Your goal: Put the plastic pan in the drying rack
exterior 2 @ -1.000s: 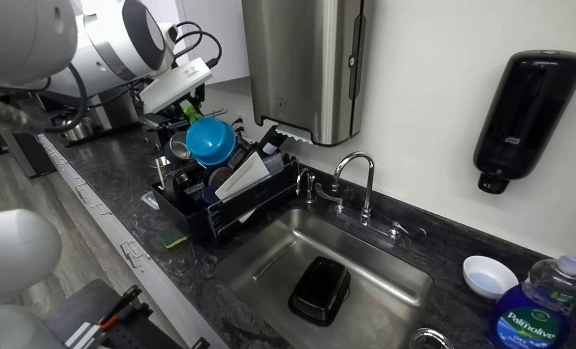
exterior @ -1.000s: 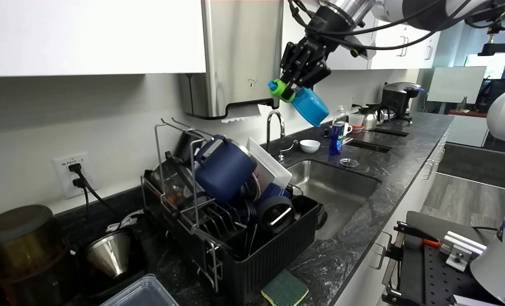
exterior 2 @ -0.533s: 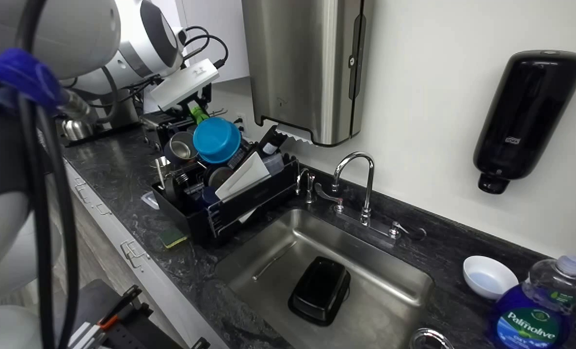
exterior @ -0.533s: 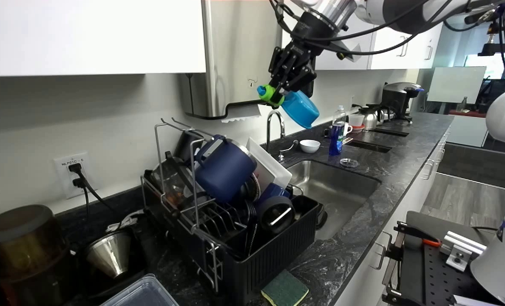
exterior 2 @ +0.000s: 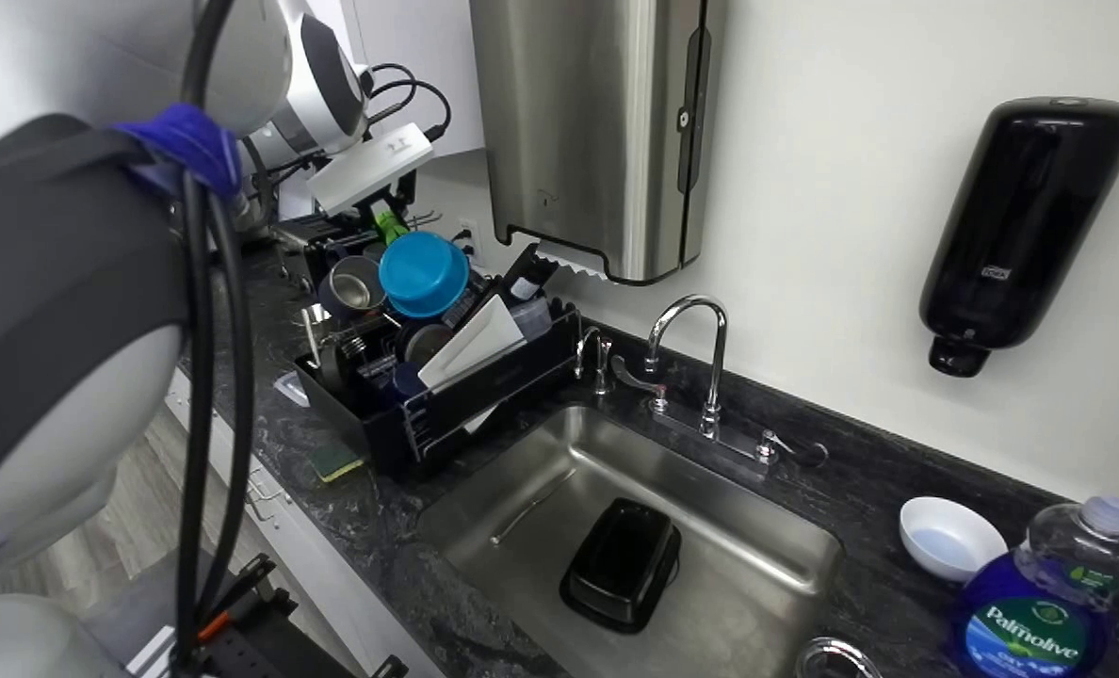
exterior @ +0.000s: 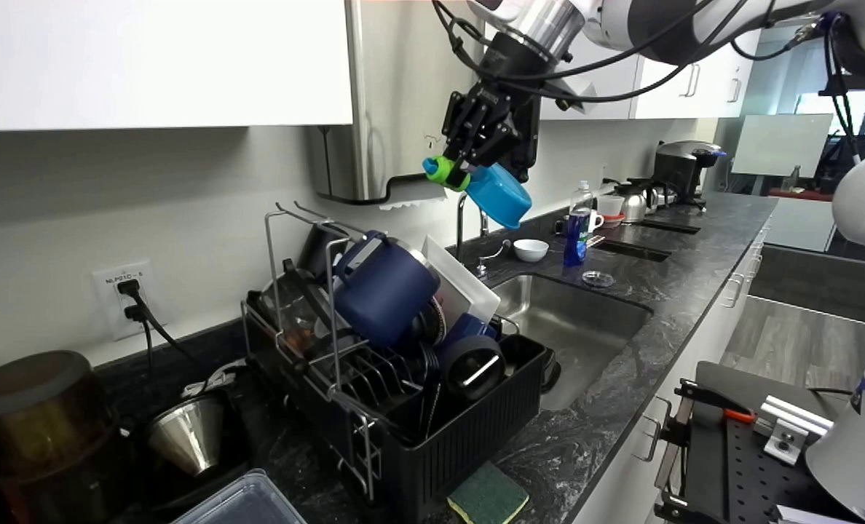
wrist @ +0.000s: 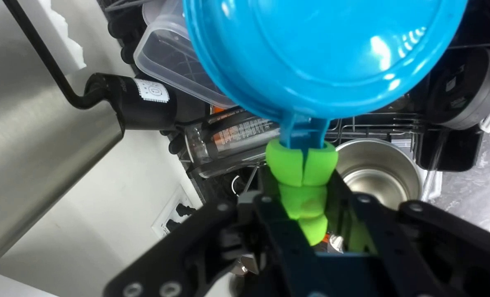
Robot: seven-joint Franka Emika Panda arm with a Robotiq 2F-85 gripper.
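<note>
My gripper [exterior: 459, 169] is shut on the green handle of the plastic pan and holds it in the air. The pan's light-blue bowl [exterior: 500, 196] is tilted, hanging above the level of the rack. The bowl also shows in an exterior view [exterior 2: 424, 274], overlapping the crowded rack, and fills the top of the wrist view [wrist: 327, 53]. In the wrist view the black fingers stand on both sides of the green handle [wrist: 302, 198]. The black drying rack [exterior: 469, 437] stands on the counter below, full of cookware. It also shows in an exterior view [exterior 2: 512, 377].
A navy-blue pot [exterior: 385, 291] and a white dish [exterior: 458, 284] stick up from the rack. A steel paper towel dispenser [exterior: 418, 87] hangs on the wall close behind the gripper. The sink [exterior 2: 729, 565] holds a black container [exterior 2: 621, 560]. A sponge [exterior: 488, 493] lies before the rack.
The gripper and pan have moved left and a little down in an exterior view, toward the rack. The pan stays gripped. The arm's upper links have swung further into view.
</note>
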